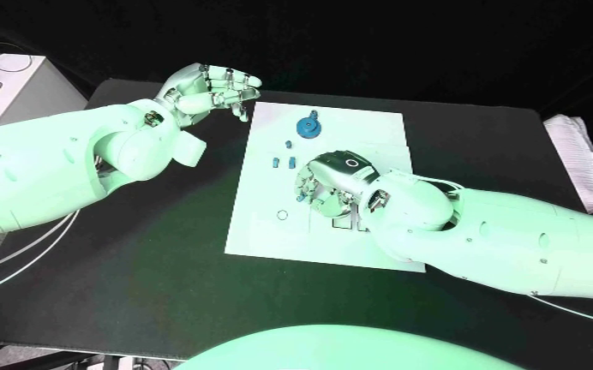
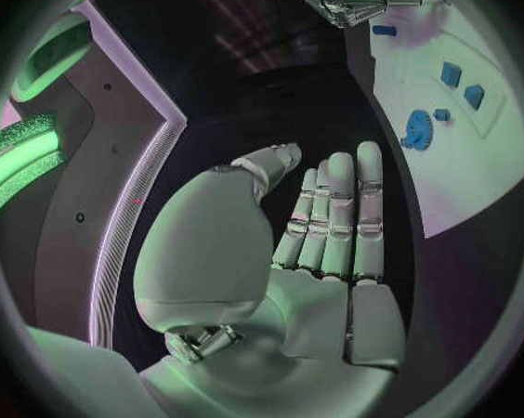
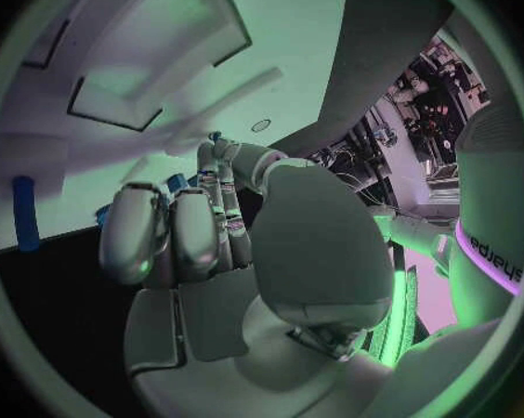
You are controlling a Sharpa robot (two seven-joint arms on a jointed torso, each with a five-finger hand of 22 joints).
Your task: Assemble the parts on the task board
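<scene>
Right hand (image 1: 332, 183): I see its fingers curled above the task board (image 1: 278, 231); whether they hold something I cannot tell.
Left hand (image 1: 212, 89): fingers apart, holding nothing, just beside the board's far corner.
Blue parts (image 1: 307, 125): on the board, between both hands.

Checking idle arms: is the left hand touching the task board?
Apart. The head view shows the left hand off the task board, dark table between them.

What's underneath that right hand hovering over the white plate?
Under the right hand lies the task board, with small blue parts beside it. Whatever sits directly beneath its fingers is covered.
</scene>
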